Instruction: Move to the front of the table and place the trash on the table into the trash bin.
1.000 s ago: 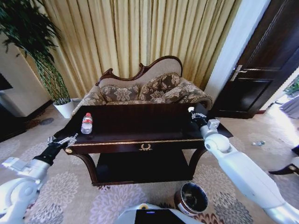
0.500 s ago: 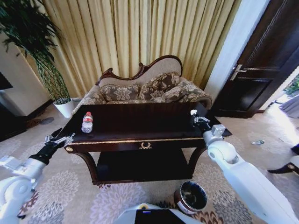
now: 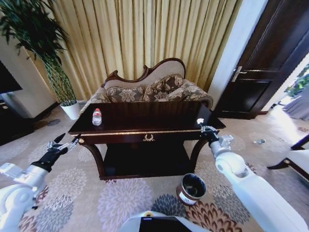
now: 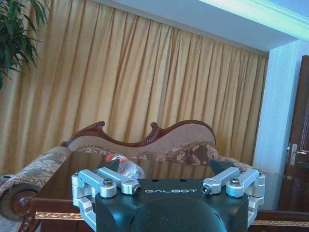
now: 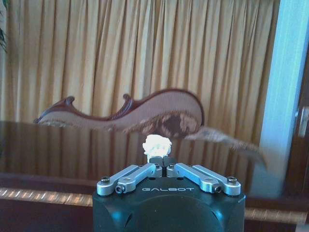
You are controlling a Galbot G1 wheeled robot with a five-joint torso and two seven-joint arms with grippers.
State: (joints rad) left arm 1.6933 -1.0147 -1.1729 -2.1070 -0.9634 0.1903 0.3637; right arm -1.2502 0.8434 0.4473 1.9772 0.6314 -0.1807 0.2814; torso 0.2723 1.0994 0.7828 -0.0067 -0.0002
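One white scrap [image 5: 157,144] sits pinched in right tool [image 5: 163,162].

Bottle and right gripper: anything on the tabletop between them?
Head view: the bottle and the right gripper have only bare dark table top between them.

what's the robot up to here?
It faces the table. The right hand, at the table's right front corner, is shut on a white scrap. The left hand hangs open off the table's left end, holding nothing. The bottle lies on its side on the left of the tabletop. The bin sits on the carpet in front of the table, below the right arm.
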